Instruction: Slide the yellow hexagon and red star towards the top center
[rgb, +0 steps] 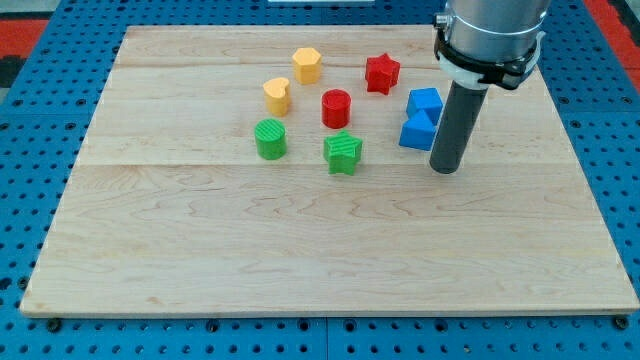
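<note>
Counter (300, 260): pale wooden board on a blue pegboard (30, 150), 8 blocks grouped in its upper middle.
Yellow hexagon (307, 65): topmost block of the group, near the view's top, slightly left of centre.
Red star (382, 73): to the view's right of the yellow hexagon, at about the same height, apart from it.
Yellow heart-like block (277, 95): just below and left of the yellow hexagon; shape not fully certain.
Red cylinder (336, 108): between the yellow heart-like block and the blue pair, below the red star.
Green cylinder (270, 139): lower left of the group, below the yellow heart-like block.
Green block (343, 153): lower middle, below the red cylinder; ridged top, shape unclear.
Blue blocks: 2, one (424, 102) above the other (417, 131), touching or nearly so; exact shapes hard to tell.
My tip (446, 168): on the counter at the view's right of the group, just beside the lower blue block, contact uncertain; well apart from the yellow hexagon and red star.
Hand: there is none, only the dark rod under a grey collar (488, 55); nothing held.
</note>
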